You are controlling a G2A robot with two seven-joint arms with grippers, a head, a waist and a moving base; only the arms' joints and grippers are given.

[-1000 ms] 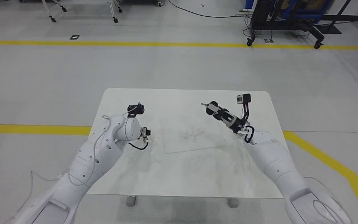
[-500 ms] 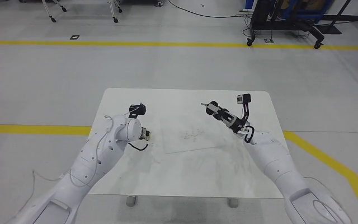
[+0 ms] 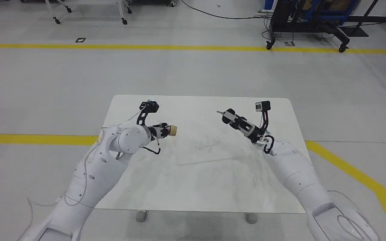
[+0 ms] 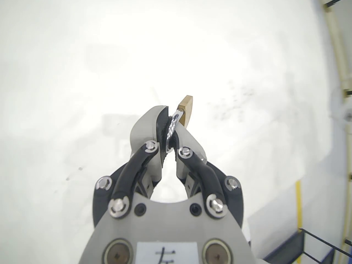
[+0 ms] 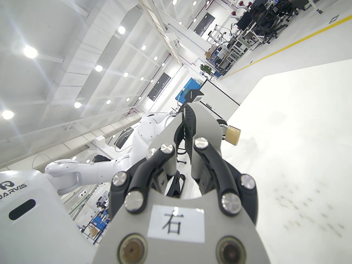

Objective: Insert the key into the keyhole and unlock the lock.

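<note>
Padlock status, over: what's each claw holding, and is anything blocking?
Left gripper shut on padlock shackle, held above table. Right gripper shut, key tip poking out, apart from padlock. Path between them open.

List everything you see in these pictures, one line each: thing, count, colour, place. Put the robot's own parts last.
lock: one, brass body with a silvery shackle, held above the table
key: one, thin silvery tip, sticking out of the right gripper
table: one, white, on the floor in front of the robot
marks: several, dark, at the table's middle
lines: two, yellow, on the floor
rack: one, black, on the floor beyond the table
left gripper: one, grey and black, shut on the lock's shackle
right gripper: one, grey and black, shut, above the table
arms: two, white, over the table's sides
</note>
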